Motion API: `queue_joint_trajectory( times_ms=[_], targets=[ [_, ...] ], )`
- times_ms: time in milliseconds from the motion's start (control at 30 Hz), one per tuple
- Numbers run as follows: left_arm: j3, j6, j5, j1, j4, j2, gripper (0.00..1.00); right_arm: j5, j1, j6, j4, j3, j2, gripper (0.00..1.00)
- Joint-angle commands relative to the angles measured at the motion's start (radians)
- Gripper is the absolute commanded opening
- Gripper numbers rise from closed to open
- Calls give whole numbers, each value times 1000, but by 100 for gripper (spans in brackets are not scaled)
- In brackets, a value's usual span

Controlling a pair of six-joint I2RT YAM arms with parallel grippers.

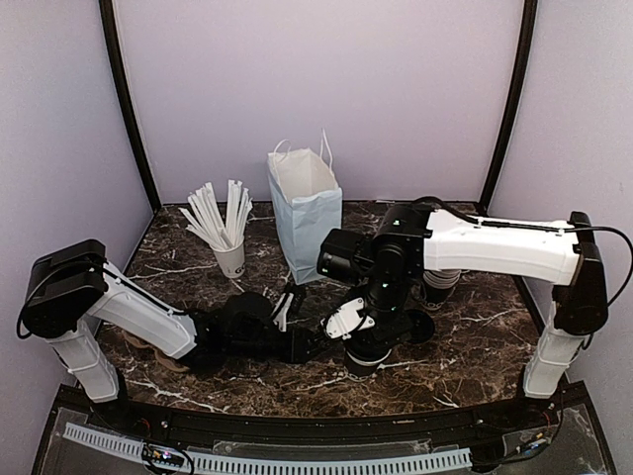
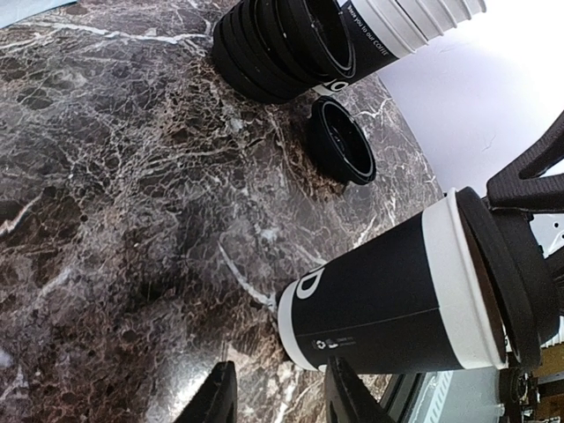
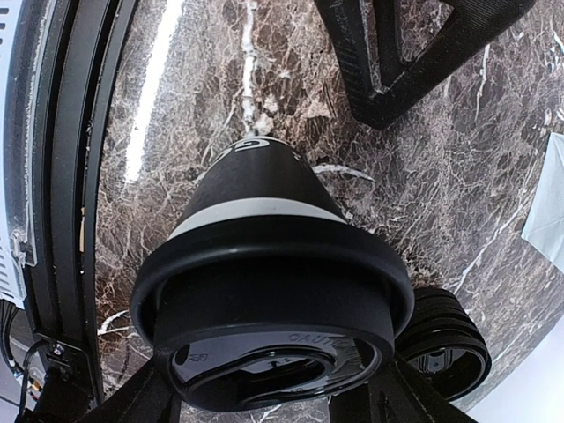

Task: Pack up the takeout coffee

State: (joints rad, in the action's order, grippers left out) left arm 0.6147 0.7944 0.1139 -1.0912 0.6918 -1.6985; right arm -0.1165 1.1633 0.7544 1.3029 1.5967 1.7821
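**Takeout coffee (image 2: pixel 379 291) gripped at the lid, bag open at eleven o'clock**

The takeout coffee stands upright on the marble table (image 2: pixel 115 176), near the front edge and about midway between the two arms. The right gripper (image 3: pixel 264 388) comes down on it from above, its fingers spread wide and pressed against opposite sides of the black lid (image 3: pixel 273 352). The left gripper (image 2: pixel 282 397) lies low on the table at the coffee's nine o'clock. Its fingers are partly open with only marble between them, so it holds nothing.

The step in hand looks like fitting the black lid onto the coffee before it goes into the white paper bag (image 1: pixel 305 213), which stands open at eleven o'clock.

- The hold is on the lid, not the body, so a hard push could tip the cup. Press slowly and keep the coffee vertical.
- Once the lid is on, rise above the bag's rim and handles before moving across, then lower straight down through the mouth.
- The bag is light and could tip if nudged, so the free left gripper might steady its wall.
- Avoid the loose lid (image 2: pixel 342 141) and the stack of lids (image 2: pixel 264 44) at two o'clock.
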Motion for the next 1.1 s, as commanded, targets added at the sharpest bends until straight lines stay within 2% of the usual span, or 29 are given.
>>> queue_joint_trajectory(
  times_ms=[0, 533, 833, 1067],
  targets=[
    [0, -27, -18, -1, -35, 35, 35, -21, 8, -3, 6, -17, -10, 66],
    [5, -45, -38, -1, -75, 44, 36, -46, 7, 8, 4, 27, -75, 64],
    [18, -56, -38, -1, -89, 39, 36, -21, 8, -3, 14, -1, -48, 67],
    [5, -34, -14, -2, -35, 18, 36, -13, 8, -7, 20, 18, -4, 68]
  ],
)
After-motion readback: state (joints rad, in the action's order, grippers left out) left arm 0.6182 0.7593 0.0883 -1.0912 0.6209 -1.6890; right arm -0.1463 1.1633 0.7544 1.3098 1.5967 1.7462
